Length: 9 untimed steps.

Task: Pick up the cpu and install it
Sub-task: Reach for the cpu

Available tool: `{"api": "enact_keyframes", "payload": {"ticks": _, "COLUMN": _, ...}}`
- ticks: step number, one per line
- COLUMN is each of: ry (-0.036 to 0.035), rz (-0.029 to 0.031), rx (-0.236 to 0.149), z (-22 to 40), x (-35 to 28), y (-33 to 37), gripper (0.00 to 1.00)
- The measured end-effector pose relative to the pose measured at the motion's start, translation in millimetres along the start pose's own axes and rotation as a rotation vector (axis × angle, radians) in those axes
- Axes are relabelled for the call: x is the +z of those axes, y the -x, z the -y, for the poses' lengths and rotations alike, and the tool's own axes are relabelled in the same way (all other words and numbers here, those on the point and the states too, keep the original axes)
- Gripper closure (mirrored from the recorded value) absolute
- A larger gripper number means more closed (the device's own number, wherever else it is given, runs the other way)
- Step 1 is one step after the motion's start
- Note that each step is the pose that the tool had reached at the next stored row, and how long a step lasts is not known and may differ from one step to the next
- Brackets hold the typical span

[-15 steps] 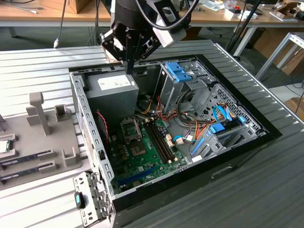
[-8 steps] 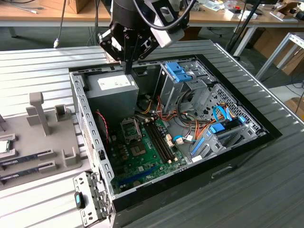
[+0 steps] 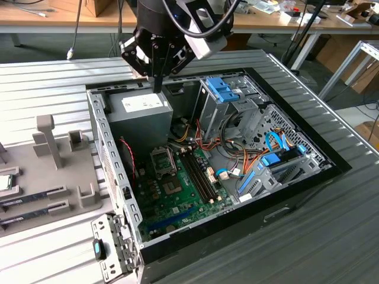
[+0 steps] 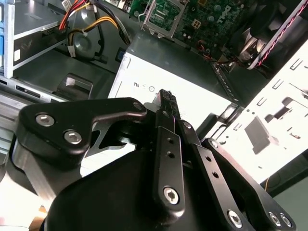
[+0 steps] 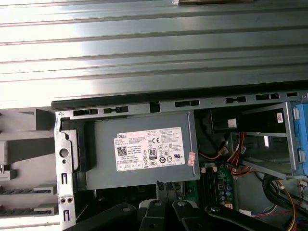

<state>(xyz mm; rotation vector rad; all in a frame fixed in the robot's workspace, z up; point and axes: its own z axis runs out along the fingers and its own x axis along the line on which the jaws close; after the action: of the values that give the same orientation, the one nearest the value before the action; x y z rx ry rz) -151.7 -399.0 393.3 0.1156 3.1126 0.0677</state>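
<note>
The cpu (image 3: 4, 182), a small silvery square with a green rim, lies on the grey holder tray (image 3: 53, 171) at the exterior view's far left edge. My gripper (image 3: 159, 87) hangs over the back of the open computer case, just above the grey power-supply box (image 3: 145, 109), far from the cpu. Its two thin black fingers are pressed together with nothing between them, as the second wrist view shows at the gripper (image 4: 166, 94). The motherboard's metal-framed cpu socket (image 3: 163, 160) lies below and in front of the gripper; the socket (image 4: 166, 17) stands open-looking in the second wrist view.
The case (image 3: 109, 154) sits on a ribbed metal table (image 3: 53, 77). Blue drive cages (image 3: 228, 92) and bundled cables (image 3: 195, 139) crowd its right half. Long dark memory sticks (image 3: 35, 194) lie on the tray. The power-supply box (image 5: 144, 154) lies under the wrist.
</note>
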Motion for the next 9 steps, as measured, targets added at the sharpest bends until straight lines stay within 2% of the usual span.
{"api": "enact_keyframes", "payload": {"ticks": 9, "ry": 0.0, "rz": 0.0, "rx": 0.0, "z": 0.5, "x": -0.1, "y": -6.0, "gripper": 0.89}}
